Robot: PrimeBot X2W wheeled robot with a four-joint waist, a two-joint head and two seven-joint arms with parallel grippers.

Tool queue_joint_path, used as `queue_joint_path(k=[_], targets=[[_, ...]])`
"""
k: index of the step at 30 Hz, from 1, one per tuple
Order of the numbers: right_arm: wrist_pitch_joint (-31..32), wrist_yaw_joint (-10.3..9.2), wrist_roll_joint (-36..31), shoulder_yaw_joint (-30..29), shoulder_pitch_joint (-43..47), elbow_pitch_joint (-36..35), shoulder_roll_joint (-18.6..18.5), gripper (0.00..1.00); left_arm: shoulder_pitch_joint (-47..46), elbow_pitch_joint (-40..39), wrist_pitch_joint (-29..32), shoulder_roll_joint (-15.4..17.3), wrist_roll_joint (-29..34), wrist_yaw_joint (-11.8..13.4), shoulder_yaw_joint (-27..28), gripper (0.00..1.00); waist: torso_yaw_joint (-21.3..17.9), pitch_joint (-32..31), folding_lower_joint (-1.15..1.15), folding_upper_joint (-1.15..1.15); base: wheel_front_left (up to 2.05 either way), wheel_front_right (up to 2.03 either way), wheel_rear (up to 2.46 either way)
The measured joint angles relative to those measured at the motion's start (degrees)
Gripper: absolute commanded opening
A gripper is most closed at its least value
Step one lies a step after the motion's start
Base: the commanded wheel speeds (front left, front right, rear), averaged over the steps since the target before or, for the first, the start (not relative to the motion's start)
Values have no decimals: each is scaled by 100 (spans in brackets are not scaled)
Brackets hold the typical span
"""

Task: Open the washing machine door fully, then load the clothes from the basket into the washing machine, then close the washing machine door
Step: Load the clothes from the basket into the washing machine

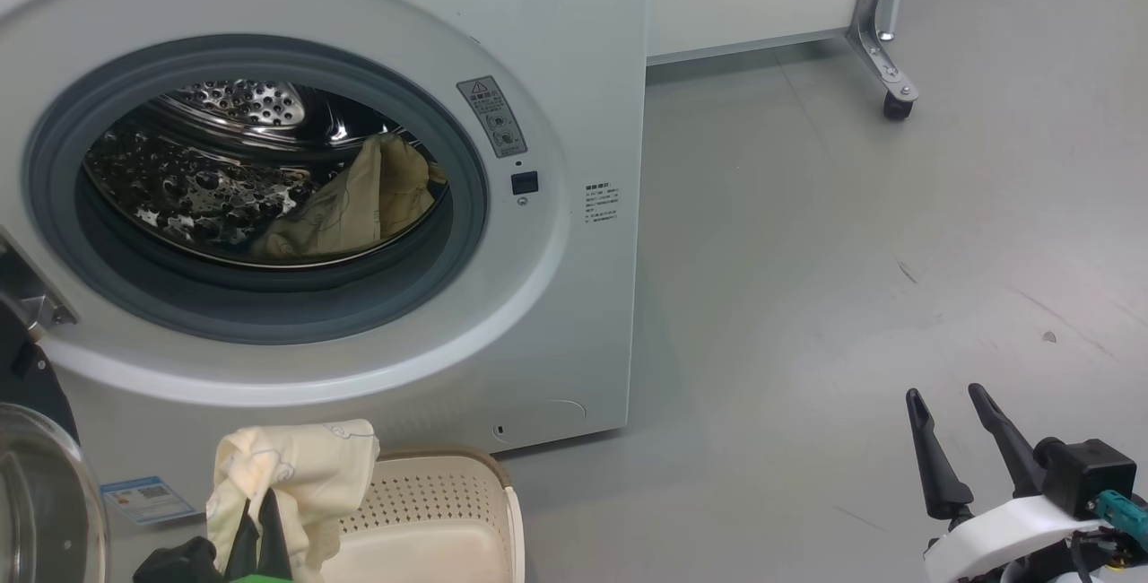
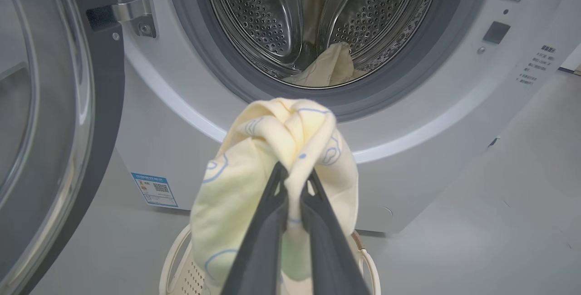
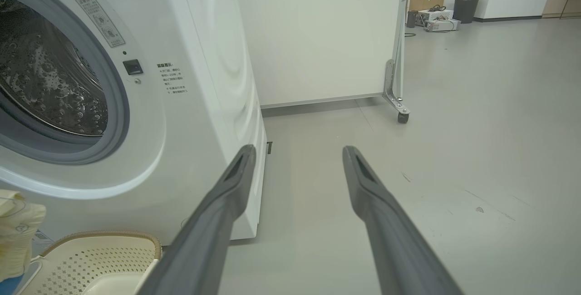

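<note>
Glossy steel drum (image 1: 179, 188) meets a matt, probably rubber seal (image 1: 269, 305); clothes (image 2: 272, 140) are soft cloth, basket (image 1: 430, 493) plastic.

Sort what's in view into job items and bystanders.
Job: washing machine, open door, basket, held garment in the left end effector, loaded garment in the drum.
Bystanders: wheeled partition panel, dark bin, boxes beside it.

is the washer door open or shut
Open: the washing machine door hangs swung aside, and the steel drum with a cream garment inside is exposed.
</note>
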Motion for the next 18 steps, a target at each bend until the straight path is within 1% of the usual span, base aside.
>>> queue_joint_path(k=[3, 8, 18], targets=[[0, 0, 0, 0, 1, -1, 1, 100, 47, -89, 0, 1, -35, 91, -41, 0, -2, 15, 0, 0, 0, 0, 0], [0, 0, 0, -1, 1, -4, 0, 100, 109, -213, 0, 4, -37, 175, -90, 0, -8, 39, 0, 0, 0, 0, 0], [0, 0, 0, -8, 1, -23, 0, 100, 226, -398, 0, 11, -87, 279, -147, 0, -16, 77, 0, 0, 0, 0, 0]])
